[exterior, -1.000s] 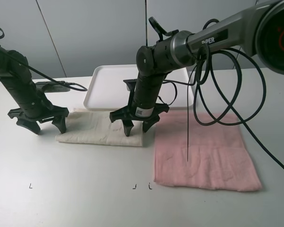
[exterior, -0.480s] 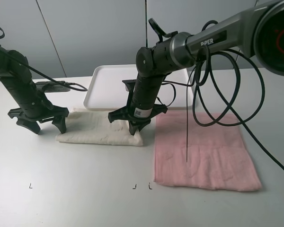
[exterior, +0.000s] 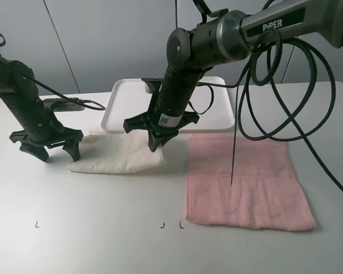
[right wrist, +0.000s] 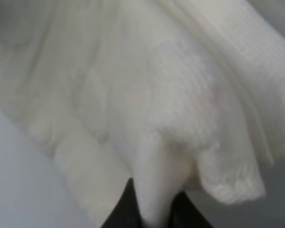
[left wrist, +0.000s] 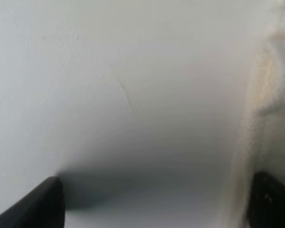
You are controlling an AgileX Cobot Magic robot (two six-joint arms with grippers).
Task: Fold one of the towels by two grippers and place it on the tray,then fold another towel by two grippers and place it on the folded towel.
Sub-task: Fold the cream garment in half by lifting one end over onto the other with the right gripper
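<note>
**Pinching the cream towel's right end**

The right tool [exterior: 156, 145], at centre frame, is clamped on a bunched corner of the folded cream towel [exterior: 111, 155], which it holds just off the bench [exterior: 103, 228]. The left tool [exterior: 56, 153], at mid-left, stands with jaws apart at the towel's other end, gripping nothing. The towel lies just below the white tray [exterior: 126, 91]. The pink towel [exterior: 246, 177] lies flat at lower right. The terry looks soft and light and will likely sag, so both end corners want holding.

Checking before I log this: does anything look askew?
The cream towel is lopsided: the right gripper pinches its right end upward, while the left gripper stands open at the other end, holding nothing.
</note>
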